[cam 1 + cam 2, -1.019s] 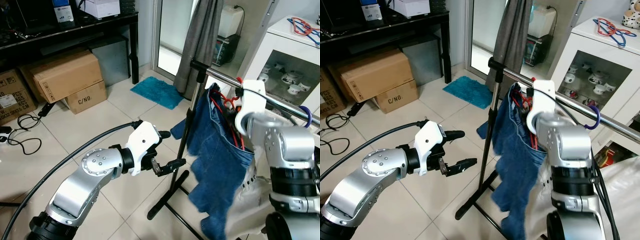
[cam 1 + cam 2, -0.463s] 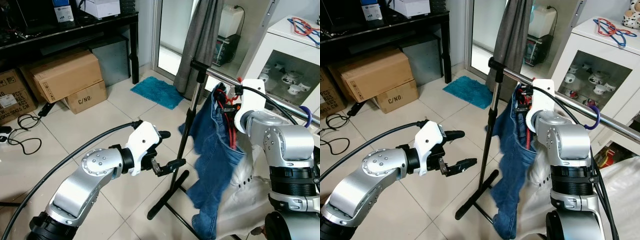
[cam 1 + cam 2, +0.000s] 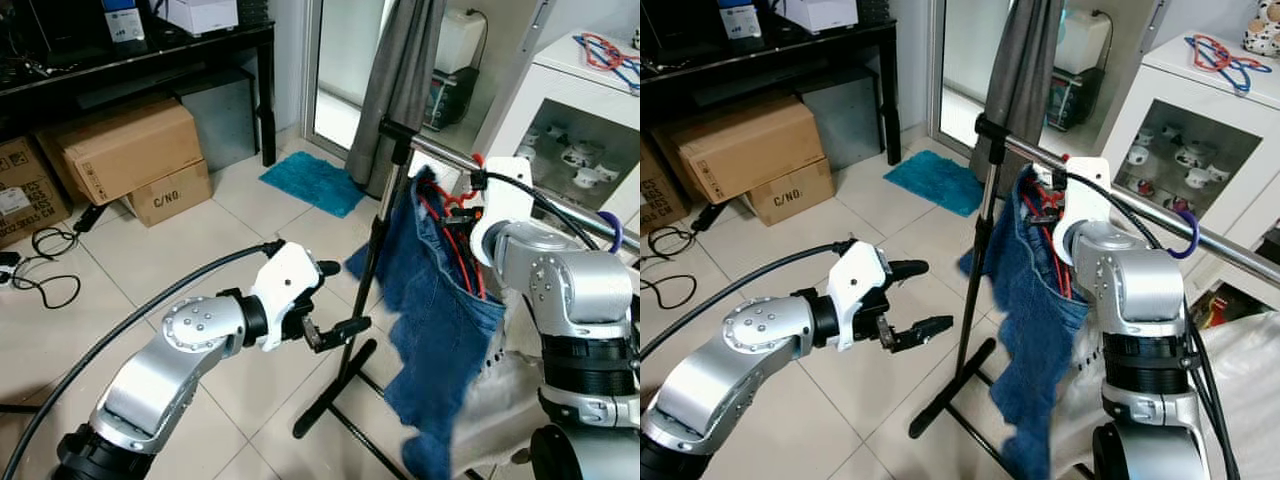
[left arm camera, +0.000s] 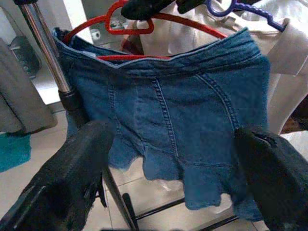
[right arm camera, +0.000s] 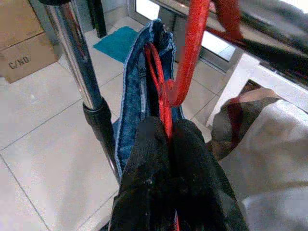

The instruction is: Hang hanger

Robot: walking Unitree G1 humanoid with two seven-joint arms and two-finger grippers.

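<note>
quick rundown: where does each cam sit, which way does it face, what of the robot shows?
Left eye view: head, looking down; silver arms, left hand before the chrome clothes rail.
Right eye view: same scene, offset; right arm raised to the rail.
Left wrist view: along open black fingers toward the blue denim skirt.
Right wrist view: along the right hand, shut on the red wire hanger, beside the rail.
Shared: all four show skirt, hanger and rail.
</note>
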